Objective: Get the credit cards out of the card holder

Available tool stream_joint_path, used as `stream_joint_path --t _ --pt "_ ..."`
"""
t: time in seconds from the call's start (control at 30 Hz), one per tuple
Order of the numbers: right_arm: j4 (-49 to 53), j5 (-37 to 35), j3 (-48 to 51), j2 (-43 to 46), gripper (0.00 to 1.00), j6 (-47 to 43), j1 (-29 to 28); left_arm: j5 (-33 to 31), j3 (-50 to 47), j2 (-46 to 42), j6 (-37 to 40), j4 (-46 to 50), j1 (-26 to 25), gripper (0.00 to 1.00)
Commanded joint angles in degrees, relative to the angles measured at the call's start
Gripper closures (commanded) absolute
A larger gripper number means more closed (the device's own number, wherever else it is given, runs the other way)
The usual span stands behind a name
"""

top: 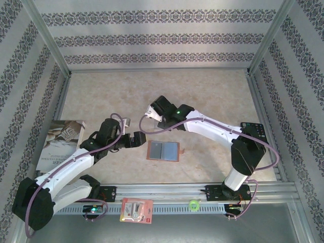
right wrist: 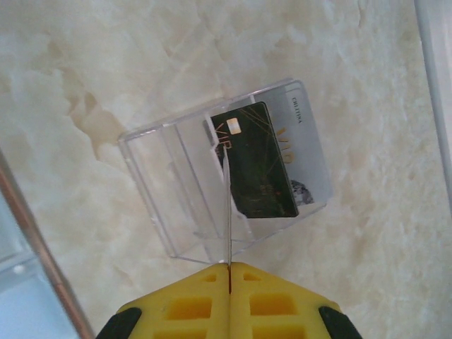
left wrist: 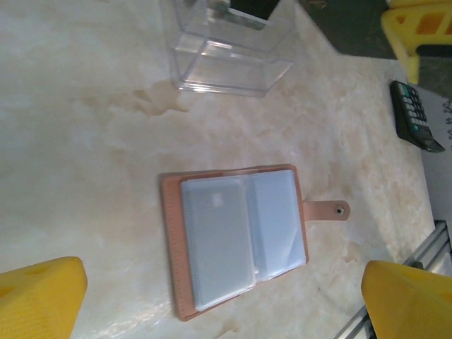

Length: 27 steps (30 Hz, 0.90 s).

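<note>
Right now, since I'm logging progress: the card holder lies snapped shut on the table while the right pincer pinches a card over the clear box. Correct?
Not quite: the card holder lies open, strap unfastened, as the left wrist view shows. The right pincer does pinch a card over the clear box.

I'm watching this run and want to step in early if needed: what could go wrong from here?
1. The right gripper pinches a thin card edge-on above the clear box. It could catch a wall or divider instead of dropping in beside the dark card inside.
2. The card holder lies loose, and the left gripper is open, not gripping it. Pulling another card out may drag the holder along.
</note>
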<state>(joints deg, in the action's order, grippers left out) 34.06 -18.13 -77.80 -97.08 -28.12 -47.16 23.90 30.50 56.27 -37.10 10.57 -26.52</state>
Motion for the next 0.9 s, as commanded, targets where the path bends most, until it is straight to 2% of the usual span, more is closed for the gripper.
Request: stream_joint_path --t 0.0,0.37,0.87 --pt "-0.05 0.97 -2.71 -1.16 1.00 -6.15 1.26 -0.41 -1.09 -1.35 -0.20 3.85 1.94 0.00" --pt "0.32 3.18 -6.62 -6.38 1.00 -11.73 2.95 0.31 -1.12 -0.53 0.13 4.23 5.29 0.00" --pt "-3.29 2.05 -7.28 -10.52 1.00 -15.48 3.91 0.48 -1.39 1.03 0.14 3.52 6.89 0.00"
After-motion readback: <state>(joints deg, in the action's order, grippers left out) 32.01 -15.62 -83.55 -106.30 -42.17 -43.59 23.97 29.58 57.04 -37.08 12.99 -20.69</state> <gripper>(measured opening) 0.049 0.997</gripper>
